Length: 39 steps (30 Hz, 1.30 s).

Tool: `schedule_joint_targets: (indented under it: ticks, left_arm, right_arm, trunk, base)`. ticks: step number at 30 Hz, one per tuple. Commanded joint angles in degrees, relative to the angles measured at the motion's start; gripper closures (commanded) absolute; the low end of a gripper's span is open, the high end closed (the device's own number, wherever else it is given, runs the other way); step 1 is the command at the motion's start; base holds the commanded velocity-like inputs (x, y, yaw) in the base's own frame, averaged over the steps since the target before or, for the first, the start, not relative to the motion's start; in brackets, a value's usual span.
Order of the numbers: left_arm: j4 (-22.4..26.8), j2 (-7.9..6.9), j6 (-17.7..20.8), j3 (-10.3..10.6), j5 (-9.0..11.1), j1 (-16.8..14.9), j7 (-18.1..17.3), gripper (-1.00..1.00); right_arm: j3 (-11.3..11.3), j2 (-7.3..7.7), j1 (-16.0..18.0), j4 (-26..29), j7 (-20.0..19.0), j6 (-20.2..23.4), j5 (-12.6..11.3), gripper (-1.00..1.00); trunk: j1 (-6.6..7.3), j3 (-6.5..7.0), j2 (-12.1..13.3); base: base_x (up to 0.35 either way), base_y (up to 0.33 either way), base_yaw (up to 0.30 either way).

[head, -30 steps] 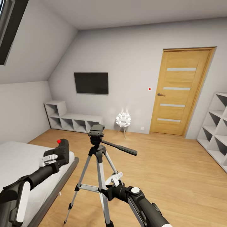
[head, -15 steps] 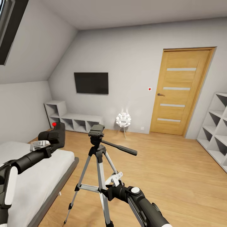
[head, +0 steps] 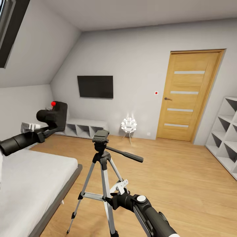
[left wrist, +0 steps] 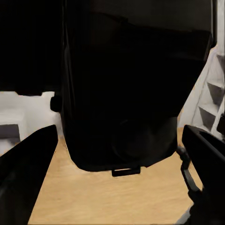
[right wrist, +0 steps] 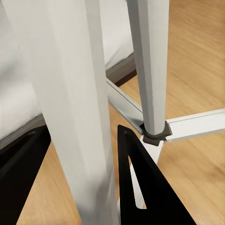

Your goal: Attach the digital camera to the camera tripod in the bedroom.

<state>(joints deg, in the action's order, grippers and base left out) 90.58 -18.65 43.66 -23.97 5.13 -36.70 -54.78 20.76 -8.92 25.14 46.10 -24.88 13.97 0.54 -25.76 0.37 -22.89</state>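
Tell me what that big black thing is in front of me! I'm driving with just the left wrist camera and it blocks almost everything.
Observer: That's the digital camera. From the head view, the left gripper holds it up in the air above the bed, red button on top.
Operator: Where's the tripod?
Observer: The camera tripod stands on the wood floor beside the bed, and its black head is bare.
Operator: What's my other hand doing?
Observer: In the right wrist view, the right gripper has its fingers on either side of a silver tripod leg.
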Motion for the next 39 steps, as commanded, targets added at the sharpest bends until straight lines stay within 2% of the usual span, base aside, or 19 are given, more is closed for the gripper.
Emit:
schedule_joint_targets:
  ticks: [1,3,5,10,14,17,18,21,22,23,28,32,33,34,35,39]
  left_arm:
    - [-0.3,-0.62,0.2,0.8,-0.4,-1.4,-1.1,1.00]
    - [-1.0,-1.70,0.2,3.2,-1.4,-4.1,-2.5,1.00]
    - [-2.1,-2.64,0.2,6.5,-2.2,-7.0,-3.8,1.00]
    - [-6.6,-5.02,0.3,16.6,-3.7,-15.9,-8.0,1.00]
    - [-11.5,-6.72,0.2,25.4,-5.1,-23.4,-13.0,1.00]
    - [-14.3,-7.36,-0.3,31.5,-6.7,-28.6,-17.3,1.00]
    - [-14.3,-7.36,-0.3,31.5,-6.7,-28.6,-17.3,1.00]
    - [-16.1,-7.63,-0.5,36.0,-8.8,-32.7,-20.6,1.00]
    - [-17.4,-7.64,-1.2,39.4,-10.3,-37.3,-23.4,1.00]
    - [-18.2,-7.57,-1.4,40.5,-10.6,-39.7,-24.9,1.00]
    - [-20.3,-7.49,-1.7,42.1,-11.0,-41.7,-26.6,1.00]
    - [-24.2,-7.32,-4.3,48.8,-10.9,-45.0,-27.2,1.00]
    - [-26.3,-7.06,-5.9,52.0,-10.7,-46.6,-27.5,1.00]
    - [-27.3,-6.81,-6.8,53.5,-10.6,-47.4,-27.8,1.00]
    - [-27.3,-6.81,-6.8,53.5,-10.6,-47.4,-27.8,1.00]
    - [-30.6,-5.69,-10.4,57.9,-10.3,-49.7,-28.5,1.00]
  right_arm:
    - [-0.1,0.01,0.0,0.0,-0.2,0.3,0.3,1.00]
    - [-0.1,0.02,0.0,0.0,-0.2,0.3,0.3,1.00]
    - [0.0,0.03,0.0,0.0,-0.2,0.3,0.3,1.00]
    - [0.1,0.04,0.0,0.0,-0.2,0.4,0.3,1.00]
    - [0.1,0.07,0.0,0.0,-0.2,0.4,0.3,1.00]
    - [0.2,0.10,0.0,0.0,-0.2,0.4,0.3,1.00]
    - [0.2,0.10,0.0,0.0,-0.2,0.4,0.3,1.00]
    - [0.2,0.09,0.0,0.0,-0.2,0.4,0.3,1.00]
    - [0.1,0.06,0.0,0.0,-0.2,0.5,0.3,1.00]
    - [0.1,0.04,0.0,0.0,-0.2,0.5,0.3,1.00]
    - [0.2,0.04,0.0,0.0,-0.1,0.5,0.3,1.00]
    - [0.2,0.04,0.0,0.0,-0.1,0.4,0.3,1.00]
    - [0.2,0.04,0.0,0.0,-0.1,0.4,0.3,1.00]
    - [0.2,0.06,0.0,0.0,-0.1,0.4,0.3,1.00]
    - [0.2,0.06,0.0,0.0,-0.1,0.4,0.3,1.00]
    - [0.2,0.06,0.0,0.0,-0.1,0.4,0.3,1.00]
  trunk:
    - [-0.03,-0.04,0.0]
    - [-0.03,-0.04,0.0]
    - [-0.03,-0.04,0.0]
    - [-0.03,-0.04,0.0]
    - [-0.03,-0.04,0.0]
    - [-0.03,-0.04,0.0]
    - [-0.03,-0.04,0.0]
    - [-0.03,-0.04,0.0]
    - [-0.03,-0.04,0.0]
    - [-0.03,-0.04,0.0]
    - [-0.03,-0.04,0.0]
    - [-0.03,-0.04,0.0]
    - [-0.03,-0.04,0.0]
    - [-0.03,-0.04,0.0]
    - [-0.03,-0.04,0.0]
    - [-0.03,-0.04,0.0]
  base:
    - [0.000,0.000,0.000]
    - [0.000,0.000,0.000]
    - [0.000,0.000,0.000]
    - [0.000,0.000,0.000]
    - [0.000,0.000,0.000]
    - [0.000,0.000,0.000]
    - [0.000,0.000,0.000]
    - [0.000,0.000,0.000]
    - [0.000,0.000,0.000]
    - [0.000,0.000,0.000]
    - [0.000,0.000,0.000]
    - [0.000,0.000,0.000]
    - [0.000,0.000,0.000]
    - [0.000,0.000,0.000]
    - [0.000,0.000,0.000]
    - [0.000,0.000,0.000]
